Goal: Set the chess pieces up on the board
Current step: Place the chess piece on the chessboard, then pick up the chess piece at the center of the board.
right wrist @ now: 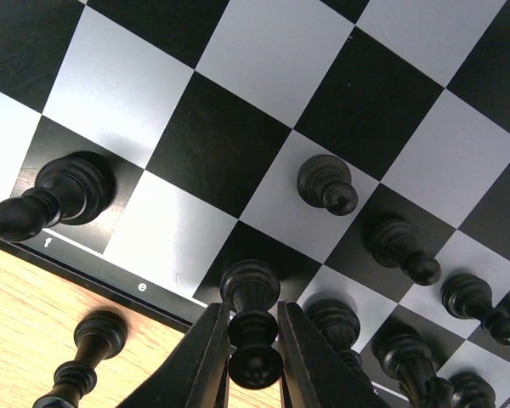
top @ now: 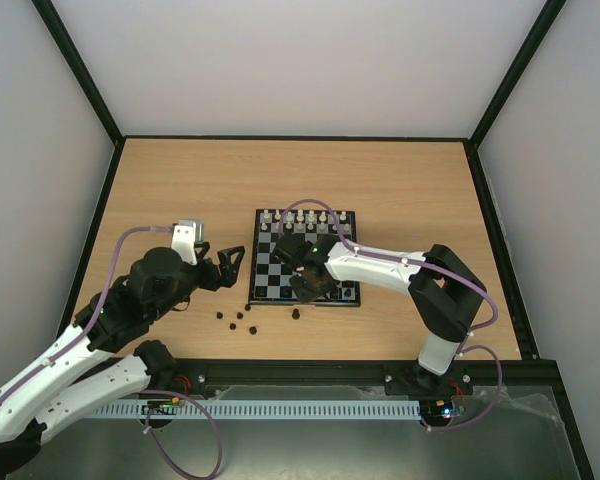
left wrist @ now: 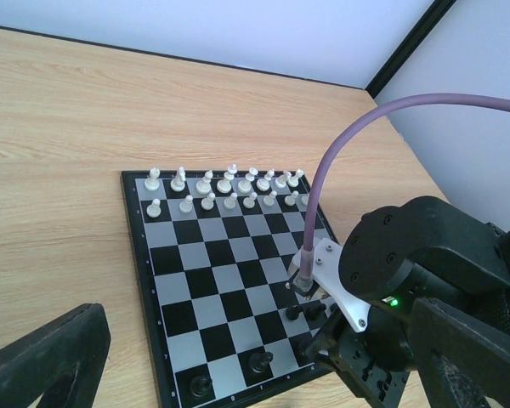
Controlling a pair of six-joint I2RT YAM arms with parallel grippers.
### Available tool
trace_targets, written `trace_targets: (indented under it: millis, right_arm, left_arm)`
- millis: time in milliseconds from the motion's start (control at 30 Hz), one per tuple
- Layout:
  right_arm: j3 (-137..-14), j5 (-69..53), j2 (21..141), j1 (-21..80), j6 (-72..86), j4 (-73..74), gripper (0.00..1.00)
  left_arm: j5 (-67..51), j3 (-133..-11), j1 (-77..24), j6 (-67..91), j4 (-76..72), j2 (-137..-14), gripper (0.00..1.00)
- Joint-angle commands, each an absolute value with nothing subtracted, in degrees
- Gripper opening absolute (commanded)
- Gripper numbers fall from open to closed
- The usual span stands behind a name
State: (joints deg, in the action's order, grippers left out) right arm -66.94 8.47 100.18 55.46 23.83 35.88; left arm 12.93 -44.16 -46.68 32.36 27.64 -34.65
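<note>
Chess pieces (right wrist: 327,184): glossy black, knob-topped.

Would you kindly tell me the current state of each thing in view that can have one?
right pincer: shut, gripping
held black piece: upright between the fingers, at a near-edge square
left pincer: open, empty
board: flat on the table, partly set
white pieces: standing in two far rows
placed black pieces: upright on near squares
loose black pieces: off the board
</note>
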Motion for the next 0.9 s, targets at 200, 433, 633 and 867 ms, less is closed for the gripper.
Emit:
trace_targets:
  millis: [200, 433, 633, 867]
  right_arm:
    - [-66.04, 9.92, 97.9, 55.37, 24.51, 37.47, 0.2]
    - [-66.19, 9.93, 97.28, 55.32, 24.59, 37.56, 0.21]
    - [-67.09, 8.64, 91.84, 55.32, 24.26, 35.9, 0.27]
    - [-69.28, 6.92, 86.87, 55.4, 24.15, 38.32, 0.32]
  left_arm:
    - [13.27, -43.7, -46.39, 32.43, 27.16, -34.68, 0.99]
    - [13.21, -43.69, -46.41, 32.44, 27.16, -34.85, 0.99]
    - [13.32, -43.68, -46.38, 32.44, 27.17, -34.8, 0.99]
    - [13.36, -43.68, -46.41, 32.51, 27.16, -34.78, 0.99]
